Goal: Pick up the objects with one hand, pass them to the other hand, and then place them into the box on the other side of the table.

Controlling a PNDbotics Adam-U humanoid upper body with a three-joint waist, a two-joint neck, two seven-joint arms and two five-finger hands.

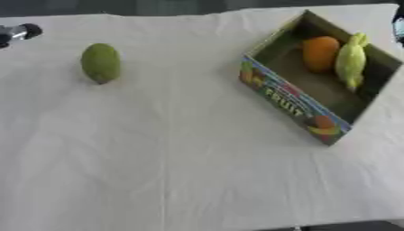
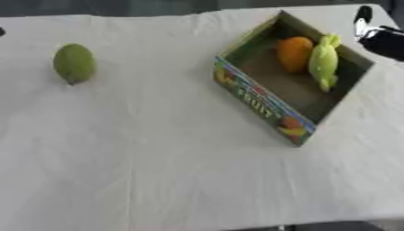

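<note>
A green oval fruit (image 1: pixel 101 62) lies on the white tablecloth at the far left. A cardboard box (image 1: pixel 288 101) printed with "FRUIT" stands askew at the right; inside it lie an orange fruit (image 1: pixel 320 53) and a pale yellow-green fruit (image 1: pixel 351 61) side by side. A black and silver part of my left hand (image 1: pixel 17 33) shows at the left edge, well apart from the green fruit. My right hand (image 2: pixel 380 37) shows as a black shape at the right edge, just beyond the box's far corner. Neither hand holds anything that I can see.
The white cloth (image 1: pixel 181 158) covers the whole table, with creases running down its middle. The table's near edge (image 1: pixel 331 225) shows at the bottom right, and a dark strip runs along the far edge.
</note>
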